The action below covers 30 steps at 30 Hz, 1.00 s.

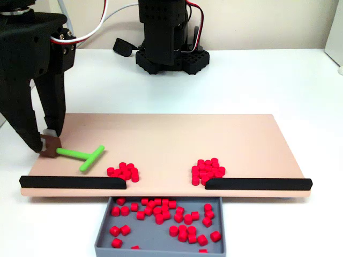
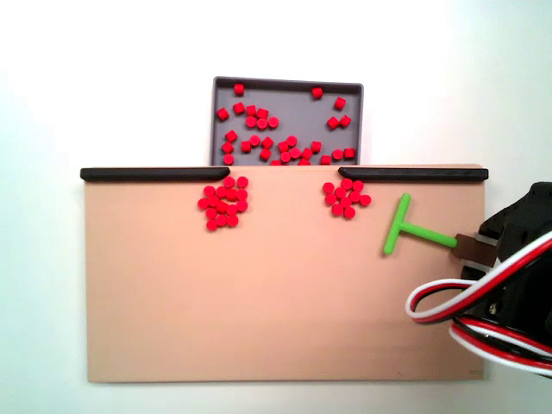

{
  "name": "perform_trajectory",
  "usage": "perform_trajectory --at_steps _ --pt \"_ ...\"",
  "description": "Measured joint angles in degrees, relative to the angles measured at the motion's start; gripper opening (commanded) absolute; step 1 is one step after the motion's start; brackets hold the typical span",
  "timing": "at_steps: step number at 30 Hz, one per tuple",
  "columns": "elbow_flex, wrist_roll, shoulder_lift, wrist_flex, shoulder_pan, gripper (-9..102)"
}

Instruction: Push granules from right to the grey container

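Most of the red granules (image 2: 280,138) already sit in the grey container (image 2: 226,84), upper middle of the overhead-ish fixed view. Two small piles are left on the tan board (image 2: 259,302), both near the gap between the black strips (image 2: 142,173). My pincer (image 1: 49,145), lower left in the front view, is clamped on the green T-stick (image 1: 80,155).

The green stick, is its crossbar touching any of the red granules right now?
No. In a fixed view the green stick lies apart from the nearest granules, with bare board between them.
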Motion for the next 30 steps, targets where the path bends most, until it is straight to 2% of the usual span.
perform_trajectory --at_steps 30 --pt "-0.18 0.00 -0.79 -0.88 -2.64 0"
